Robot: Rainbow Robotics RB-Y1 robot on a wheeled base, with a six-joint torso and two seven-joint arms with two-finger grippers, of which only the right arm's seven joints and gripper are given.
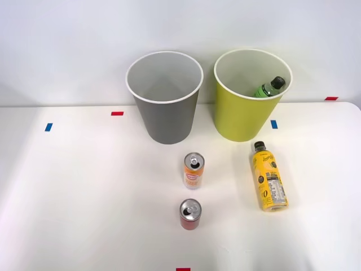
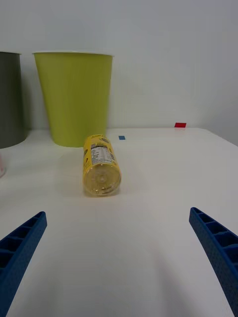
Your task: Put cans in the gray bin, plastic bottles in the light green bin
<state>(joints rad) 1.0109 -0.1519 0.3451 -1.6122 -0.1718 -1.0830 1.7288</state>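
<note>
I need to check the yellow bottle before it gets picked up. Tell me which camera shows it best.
The front view: the yellow bottle lies on its side on the table, seen whole from black cap to base, in front of the green bin. The right wrist view shows it end-on, base first, the cap hidden.

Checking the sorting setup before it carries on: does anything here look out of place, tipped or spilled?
Nothing is spilled or missorted. The yellow-labelled bottle lies on its side on the table, while both cans stand upright. The green bottle leans inside the light green bin; the gray bin looks empty.
</note>
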